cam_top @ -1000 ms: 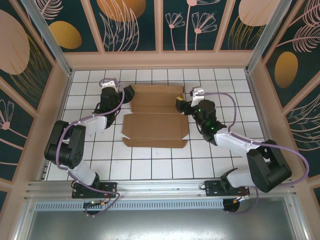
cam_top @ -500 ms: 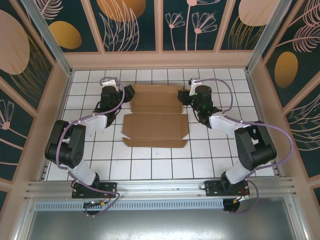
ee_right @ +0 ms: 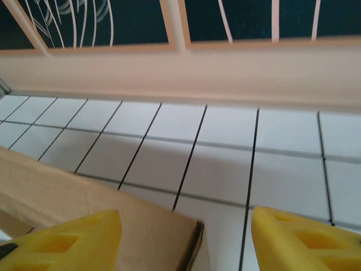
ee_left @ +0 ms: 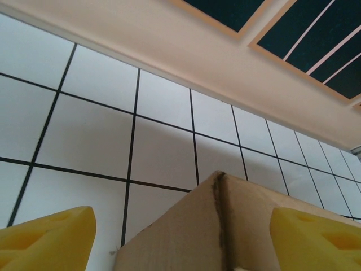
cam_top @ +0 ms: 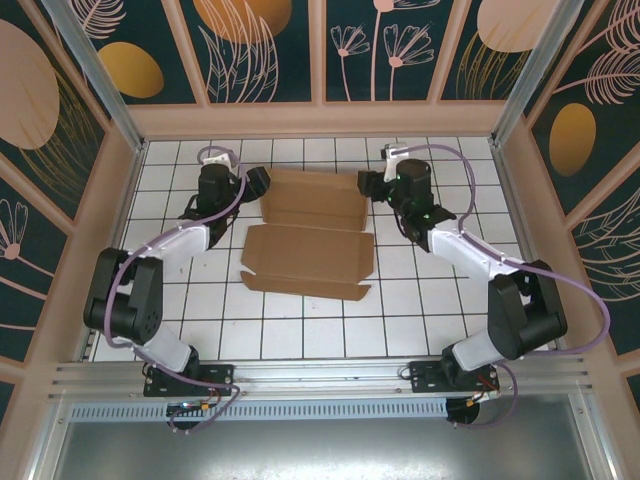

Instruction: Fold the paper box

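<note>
The brown paper box (cam_top: 310,235) lies partly folded on the white tiles, its back panel (cam_top: 312,195) raised toward the far wall. My left gripper (cam_top: 258,183) stands open at the box's back left corner. In the left wrist view that creased corner (ee_left: 219,226) sits between the yellow fingertips (ee_left: 48,240). My right gripper (cam_top: 366,184) is open at the back right corner. The right wrist view shows that cardboard corner (ee_right: 169,240) between its yellow fingertips (ee_right: 304,237), closer to the right one.
A beige wall (cam_top: 320,120) runs close behind the box and both grippers. Side walls (cam_top: 100,220) close in the tiled floor left and right. A metal rail (cam_top: 320,375) crosses the near edge by the arm bases.
The right gripper moved slightly toward the far wall near its back right corner. The box shifted and turned slightly, its front edge now slanting. The left gripper stayed almost in place.
</note>
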You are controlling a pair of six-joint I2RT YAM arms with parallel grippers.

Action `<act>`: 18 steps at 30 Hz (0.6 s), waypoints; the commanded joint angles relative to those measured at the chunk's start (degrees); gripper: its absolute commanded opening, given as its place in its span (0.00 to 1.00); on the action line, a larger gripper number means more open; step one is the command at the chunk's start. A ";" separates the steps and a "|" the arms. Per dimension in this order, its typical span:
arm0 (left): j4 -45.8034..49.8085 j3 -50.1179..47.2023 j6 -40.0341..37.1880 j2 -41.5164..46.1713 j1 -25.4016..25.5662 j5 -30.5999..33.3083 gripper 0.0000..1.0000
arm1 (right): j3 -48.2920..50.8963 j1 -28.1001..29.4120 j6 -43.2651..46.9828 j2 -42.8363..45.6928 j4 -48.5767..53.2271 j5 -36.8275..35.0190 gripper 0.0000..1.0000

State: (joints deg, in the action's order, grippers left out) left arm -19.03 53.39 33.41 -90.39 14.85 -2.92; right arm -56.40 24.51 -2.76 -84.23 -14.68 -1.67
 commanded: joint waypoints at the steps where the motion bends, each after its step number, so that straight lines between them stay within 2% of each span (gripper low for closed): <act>1: 5.71 3.80 -2.55 6.01 -0.17 3.58 0.81 | -1.51 2.26 10.65 2.49 2.17 -1.25 0.65; 3: 8.19 3.64 -1.81 9.18 -0.09 4.82 0.81 | -2.44 4.60 16.52 1.63 2.26 -2.60 0.67; 6: 10.83 1.02 0.80 14.87 -0.17 5.55 0.81 | -8.11 7.98 23.68 -3.16 7.64 -5.96 0.71; 9: 12.79 -2.63 2.89 20.30 -0.13 4.80 0.80 | -10.32 11.07 30.12 -6.54 7.83 -6.31 0.81; 12: 13.99 -7.06 3.07 26.00 -0.16 3.16 0.80 | -13.39 13.06 33.84 -10.12 8.84 -5.44 0.86; 15: 15.62 -10.31 3.48 30.80 -0.17 2.41 0.79 | -17.63 13.78 35.72 -14.62 12.12 -4.55 0.86; 18: 16.83 -12.05 4.11 34.41 -0.17 0.01 0.79 | -20.16 13.76 37.07 -18.55 11.90 -7.32 0.82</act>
State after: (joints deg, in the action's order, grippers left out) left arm -4.99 42.59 36.16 -58.67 14.83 -0.40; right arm -73.32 38.37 30.11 -99.96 -4.82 -6.46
